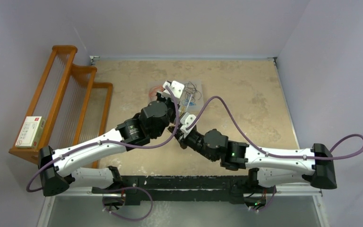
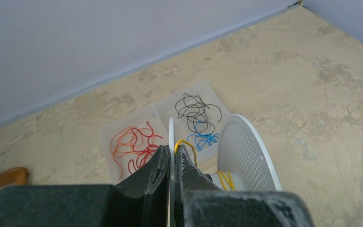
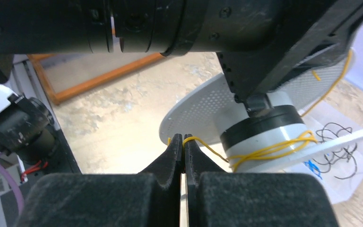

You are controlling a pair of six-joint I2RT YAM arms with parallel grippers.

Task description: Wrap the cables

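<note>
A white spool [image 2: 246,151] with perforated flanges is held above the table. My left gripper [image 2: 171,152] is shut on the thin edge of its near flange. A thread-thin yellow cable [image 3: 264,150] makes a few turns around the spool's hub [image 3: 260,135]; the turns also show in the left wrist view [image 2: 224,178]. One end runs taut from the hub to my right gripper [image 3: 183,142], which is shut on it, just below the spool. In the top view both grippers, left [image 1: 168,98] and right [image 1: 177,128], meet at the table's middle and the spool is mostly hidden under them.
Two clear flat trays lie beyond the spool, one with red and orange wires [image 2: 132,144], the other with black and blue wires [image 2: 198,118]. A wooden rack [image 1: 71,99] stands along the left edge with a small box [image 1: 30,131] on it. Walls close the far and right sides.
</note>
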